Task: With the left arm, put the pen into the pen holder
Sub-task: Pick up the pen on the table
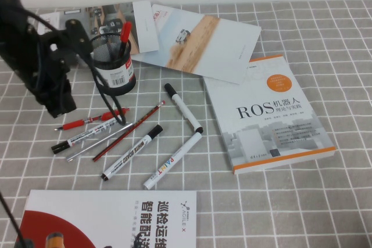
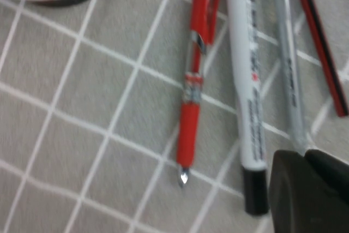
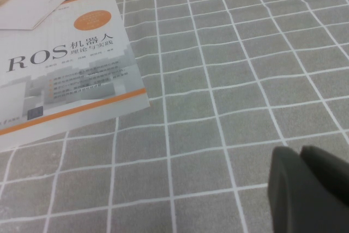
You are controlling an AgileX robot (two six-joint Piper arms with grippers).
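Above the red pen (image 2: 192, 88), left tool (image 2: 305, 189) clenched empty; right tool (image 3: 311, 186) clenched.

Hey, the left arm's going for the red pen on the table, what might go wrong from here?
1. The pen lies close beside a white marker and a silver pen, so the left end effector above them may catch a neighbour.
2. The pen holder already holds a red pen, and the arm's cable loops beside it; either might snag or tip it.
3. The right end effector sits apart over bare cloth near the ROS book, posing little risk.
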